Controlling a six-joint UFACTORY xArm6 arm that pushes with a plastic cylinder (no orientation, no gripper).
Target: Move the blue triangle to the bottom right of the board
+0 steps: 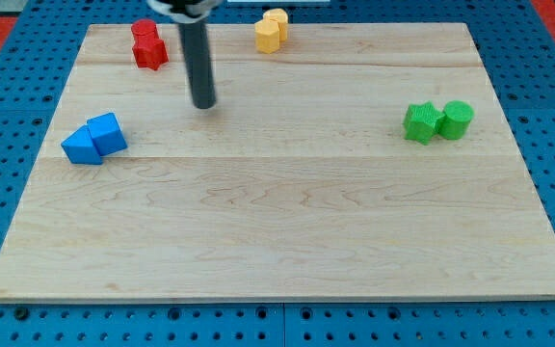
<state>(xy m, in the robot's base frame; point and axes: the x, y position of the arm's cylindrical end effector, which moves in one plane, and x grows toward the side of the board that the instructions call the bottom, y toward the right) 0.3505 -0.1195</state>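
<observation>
Two blue blocks lie touching at the view's left. The one at the lower left of the pair (109, 133) looks like the blue triangle; the other blue block (82, 146) sits at its upper right, and looks like a cube. My tip (203, 104) is moving low over the wooden board (277, 222) to the upper right of the blue pair, about a hundred pixels away and touching no block.
Two red blocks (147, 43) stand near the top left, just left of the rod. Two yellow blocks (272, 30) sit at the top edge. A green star-like block (419, 122) and a green rounded block (456, 120) touch at the right.
</observation>
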